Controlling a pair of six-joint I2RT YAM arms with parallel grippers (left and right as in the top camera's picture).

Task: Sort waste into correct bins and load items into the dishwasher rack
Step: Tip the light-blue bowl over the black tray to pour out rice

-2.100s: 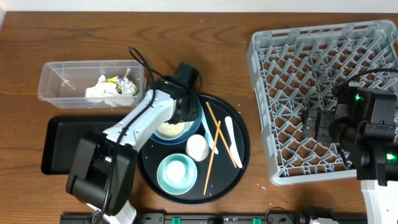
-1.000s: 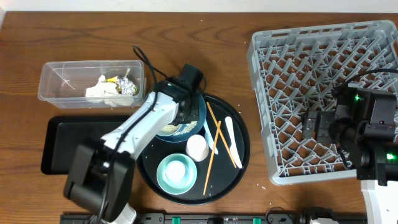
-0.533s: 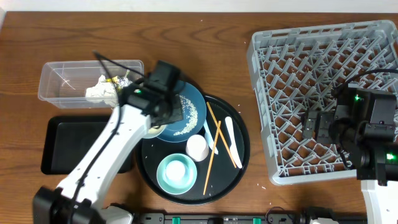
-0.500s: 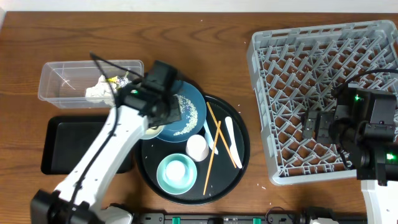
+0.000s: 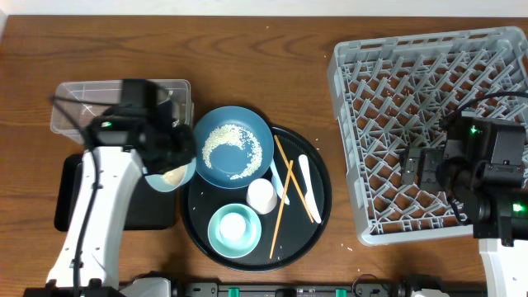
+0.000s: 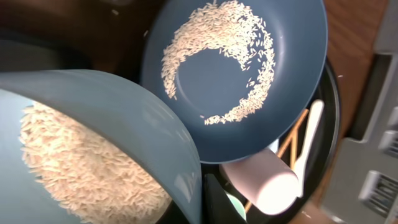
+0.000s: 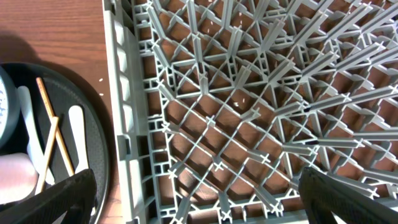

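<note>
Overhead: the left gripper [image 5: 167, 148] is clamping the light blue bowl [image 5: 172, 175], now moved left off the dark-blue plate [image 5: 233, 153], over the edge of the black tray [image 5: 64, 194]. Left wrist: stiff, slick and rice-laden, it is tilting; a rim pinch suits. Right wrist: the right gripper [image 7: 202, 196] is waiting apart above the dishwasher rack [image 7: 127, 124].

Overhead, the left arm [image 5: 103, 177] and left gripper [image 5: 169, 153] are smeared by blur, covering much of the clear tub [image 5: 70, 99] and part of the shallow black tray [image 5: 153, 206]. The dishwasher rack [image 5: 412, 99] runs off the right edge. In the left wrist view the fingertips show at the light blue bowl's rim.
</note>
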